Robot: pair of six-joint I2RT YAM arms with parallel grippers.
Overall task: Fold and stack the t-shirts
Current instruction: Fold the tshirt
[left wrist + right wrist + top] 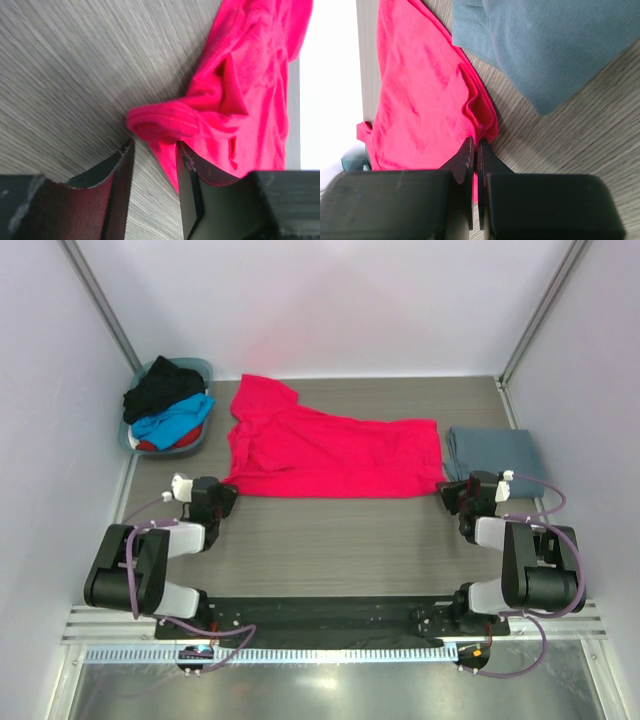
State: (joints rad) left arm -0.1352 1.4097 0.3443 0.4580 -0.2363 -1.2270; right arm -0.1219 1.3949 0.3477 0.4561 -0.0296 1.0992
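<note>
Shirt: the red-pink t-shirt (330,450) lies spread on the tabletop (330,540), long axis running left to right, one near corner at each arm.
Left end effector (155,145): jaws partly apart, with the rolled corner hem just ahead and not gripped.
Right end effector (475,142): jaws closed, seemingly pinching the opposite corner.
Hard to see: any cloth inside that pinch.
Neighbour: grey-blue t-shirt (495,455), just beside.
</note>
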